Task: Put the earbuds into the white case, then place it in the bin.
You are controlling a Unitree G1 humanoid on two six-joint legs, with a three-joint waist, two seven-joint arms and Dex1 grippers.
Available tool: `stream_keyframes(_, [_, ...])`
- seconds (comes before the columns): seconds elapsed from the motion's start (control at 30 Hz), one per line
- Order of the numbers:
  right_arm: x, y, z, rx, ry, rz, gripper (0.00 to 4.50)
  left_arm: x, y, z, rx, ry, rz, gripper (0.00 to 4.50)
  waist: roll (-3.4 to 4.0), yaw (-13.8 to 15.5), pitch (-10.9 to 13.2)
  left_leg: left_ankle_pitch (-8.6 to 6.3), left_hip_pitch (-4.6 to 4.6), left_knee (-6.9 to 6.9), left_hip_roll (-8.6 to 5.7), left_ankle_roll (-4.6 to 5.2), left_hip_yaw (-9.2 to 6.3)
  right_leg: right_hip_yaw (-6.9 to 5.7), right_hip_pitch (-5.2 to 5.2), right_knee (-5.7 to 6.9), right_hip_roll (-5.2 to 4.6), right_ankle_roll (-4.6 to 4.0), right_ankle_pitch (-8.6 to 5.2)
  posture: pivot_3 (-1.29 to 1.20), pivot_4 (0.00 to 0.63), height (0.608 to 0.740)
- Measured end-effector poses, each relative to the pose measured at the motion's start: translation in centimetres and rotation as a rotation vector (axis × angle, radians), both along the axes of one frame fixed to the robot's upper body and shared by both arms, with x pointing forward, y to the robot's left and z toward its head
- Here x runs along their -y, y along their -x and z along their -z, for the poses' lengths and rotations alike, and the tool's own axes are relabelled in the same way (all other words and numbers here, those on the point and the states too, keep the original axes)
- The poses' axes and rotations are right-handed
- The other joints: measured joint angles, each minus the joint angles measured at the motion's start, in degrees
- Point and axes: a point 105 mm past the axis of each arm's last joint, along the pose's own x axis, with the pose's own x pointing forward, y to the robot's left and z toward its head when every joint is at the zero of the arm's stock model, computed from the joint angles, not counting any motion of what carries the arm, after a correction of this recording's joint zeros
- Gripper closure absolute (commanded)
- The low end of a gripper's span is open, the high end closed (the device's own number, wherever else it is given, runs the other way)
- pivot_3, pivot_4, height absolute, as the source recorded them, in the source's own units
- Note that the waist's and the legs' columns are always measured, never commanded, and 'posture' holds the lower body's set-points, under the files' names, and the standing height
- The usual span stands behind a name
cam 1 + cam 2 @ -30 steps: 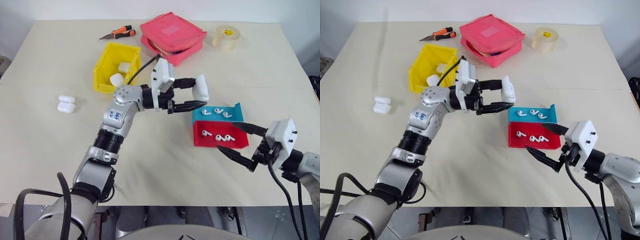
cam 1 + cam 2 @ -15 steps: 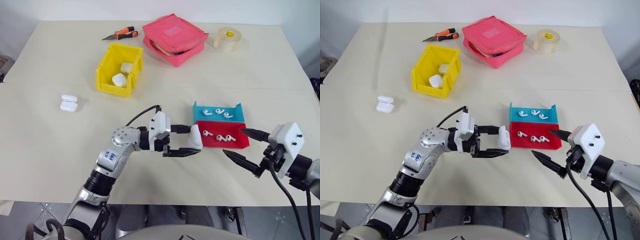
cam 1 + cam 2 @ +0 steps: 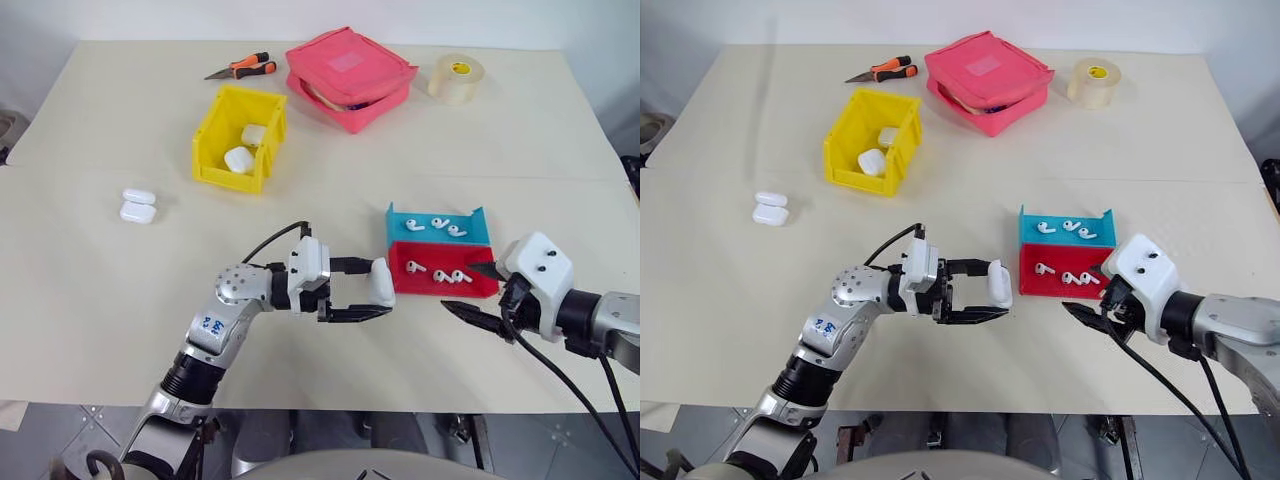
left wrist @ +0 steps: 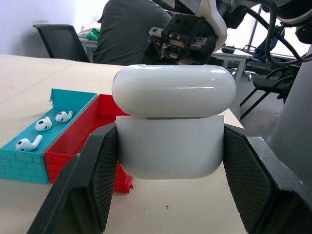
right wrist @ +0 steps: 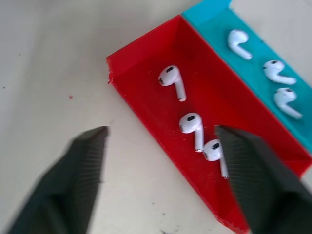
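1. The left gripper (image 3: pixel 368 297) is clamped on the white case (image 3: pixel 381 282), one black finger pressed to each side of its lower half, and holds it above the table (image 3: pixel 100 300) a little in from the near edge, just left of the red tray (image 3: pixel 480 291).
2. In the left wrist view the case's lid (image 4: pixel 173 90) stands wide open, with a thin dark seam between it and the body.
3. The right gripper (image 3: pixel 473 293) has its two fingers spread apart with nothing between them; it hovers at the near right corner of the red tray, pointing down at it.
4. Three earbuds (image 5: pixel 190 123) lie in the red tray, and three more (image 3: pixel 436 224) lie in the blue tray (image 3: pixel 400 228), which touches the red one on its far side.
5. The bin (image 3: pixel 212 148), yellow, stands towards the far left of the table with two white cases (image 3: pixel 238 159) inside it.
6. A further white case (image 3: pixel 137 205) lies open near the table's left edge.
7. Along the far edge lie orange-handled pliers (image 3: pixel 238 68), a pink zip pouch (image 3: pixel 350 75) and a roll of tape (image 3: pixel 456 77).
8. The tape's core carries a small label, too small to read; a blue sticker on the left arm is also illegible.
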Motion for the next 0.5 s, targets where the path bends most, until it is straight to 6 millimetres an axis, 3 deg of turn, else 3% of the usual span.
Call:
stream_keyframes(0.03, [-0.1,0.0,0.3,-0.015,0.005,0.008,2.34,0.0,0.0,0.1,0.004,-0.001,-0.002,1.71,0.0,-0.01,0.0,0.0,0.0,0.0,0.0,0.0,0.0,0.0,0.0,0.0,0.0,0.0,0.0,0.0,0.15,0.74])
stream_keyframes(0.2, [-1.3,0.5,1.3,-0.062,0.005,0.007,2.34,-0.2,-0.1,0.4,0.0,-0.004,-0.01,1.71,0.0,-0.01,0.0,0.0,0.0,0.0,0.0,0.0,-0.04,0.0,0.0,0.0,0.0,0.0,0.0,0.0,0.15,0.74])
stream_keyframes(0.5, [-2.1,-0.5,0.8,-0.084,0.078,0.008,2.34,-0.2,0.1,0.5,-0.001,-0.005,0.003,1.71,0.0,-0.05,0.0,0.0,-0.03,0.0,-0.01,0.0,-0.08,-0.01,-0.01,-0.03,-0.01,0.0,0.0,0.0,0.15,0.74])
